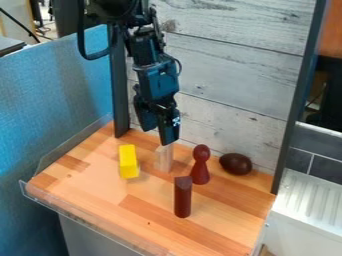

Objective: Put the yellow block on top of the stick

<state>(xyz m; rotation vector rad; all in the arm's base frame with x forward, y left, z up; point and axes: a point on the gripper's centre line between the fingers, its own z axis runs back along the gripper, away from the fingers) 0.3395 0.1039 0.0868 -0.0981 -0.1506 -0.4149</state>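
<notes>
The yellow block [129,161] sits on the wooden work surface [93,187], toward the left of the view; its long face runs up and down the picture, though whether it stands or lies cannot be told; nothing touches it. Just to its right is a pale block [163,159]; nearer the camera the dark red stick [182,197] stands upright, its narrow top bare; the red pawn-shaped piece [200,165] stands close behind the stick, with the brown egg [236,164] beyond to the right.

The gripper [160,137] hangs over the pale block, to the right of the yellow one; whether it is parted or closed cannot be told from here, nor whether it meets the pale block beneath it.

The step in hand, as I judge it, is picking up the yellow block; first get well clear of the pale block, rising before moving across so as not to knock it; then line up over the yellow block, straddle its narrower sides and take it squarely about the middle, for a skewed hold would make a skewed landing; lift it high enough to pass over the stick's top.

The placing will want more patience; the perch is small, so centre the block's weight over it, lower slowly until they just meet, let go evenly and rise straight up; a sideways nudge could topple the stick, perhaps into the pawn-shaped piece.
</notes>
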